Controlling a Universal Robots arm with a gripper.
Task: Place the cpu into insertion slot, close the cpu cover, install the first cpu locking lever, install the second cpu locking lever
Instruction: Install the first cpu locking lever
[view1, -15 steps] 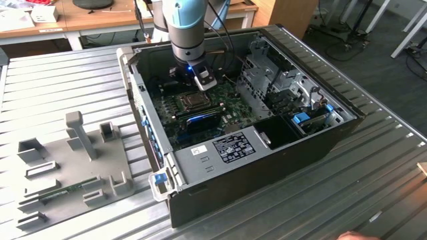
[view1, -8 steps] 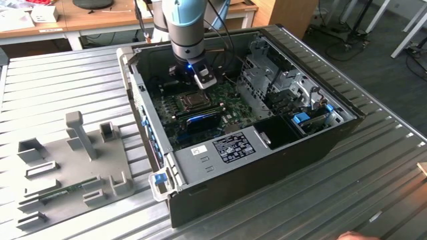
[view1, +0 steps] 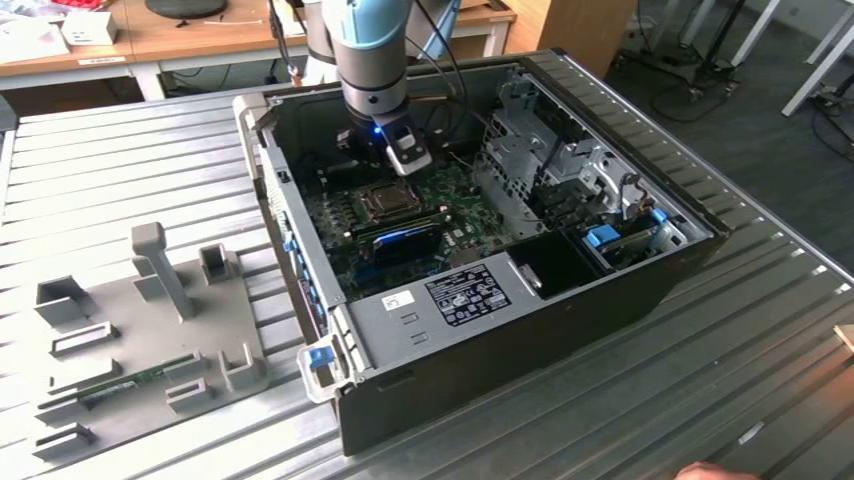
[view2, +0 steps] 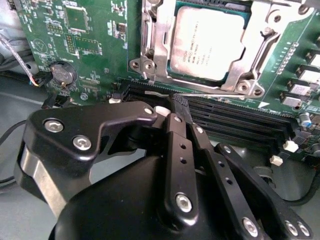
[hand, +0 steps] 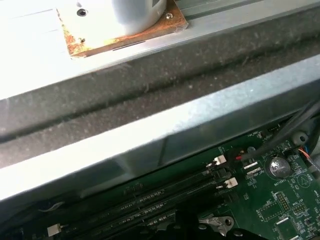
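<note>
— What's closest to you, standing here?

— The ribbed metal desk (view1: 120, 160), with a grey holder tray (view1: 134, 340) lying flat on it toward the exterior view's left. Just past that is the open computer case (view1: 574, 300), on its side, with the green circuit board (view1: 454, 225) showing inside.

— And the cpu?

— It sits in the insertion slot (view2: 235, 82), the pale metal face of the cpu (view2: 207, 42) up. The cpu cover (view2: 157, 47) lies around it, a silver frame down over the chip's edges. In the exterior view the slot is a dark square in the middle of the board (view1: 384, 200).

— What is the tool doing?

— The tool (view2: 170, 112) hangs over the board just beside the slot, above the long black memory strips (view2: 235, 120). Its black fingers (view2: 175, 150) look pressed close together at the tips, pinching nothing that I can see, and not touching the cover.

— Farther back?

— The arm (view1: 367, 50) comes down into the case from above, and wooden desks (view1: 200, 35) stand behind.
</note>
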